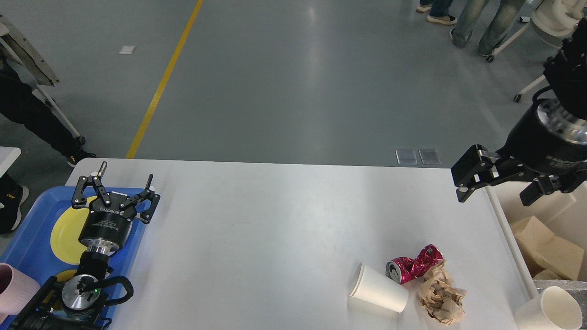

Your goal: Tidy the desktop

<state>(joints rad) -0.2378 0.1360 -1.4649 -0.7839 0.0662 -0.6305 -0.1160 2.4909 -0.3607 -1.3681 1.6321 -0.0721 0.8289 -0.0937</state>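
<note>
The white desktop (275, 229) fills the middle of the head view. Near its front right lie a white paper cup (378, 289) on its side, a crushed red can (415, 266) and a crumpled wad of brown paper (441, 295), all close together. My left gripper (126, 172) is open and empty, over the blue tray's far edge at the left. My right gripper (495, 190) is open and empty, raised over the desktop's right edge, well above and behind the rubbish.
A blue tray (25, 215) at the left holds a yellow plate (66, 229) and a pink cup (16, 288). A cream bin (509, 229) at the right holds cardboard pieces (548, 247) and another white cup (548, 311). People stand on the floor behind.
</note>
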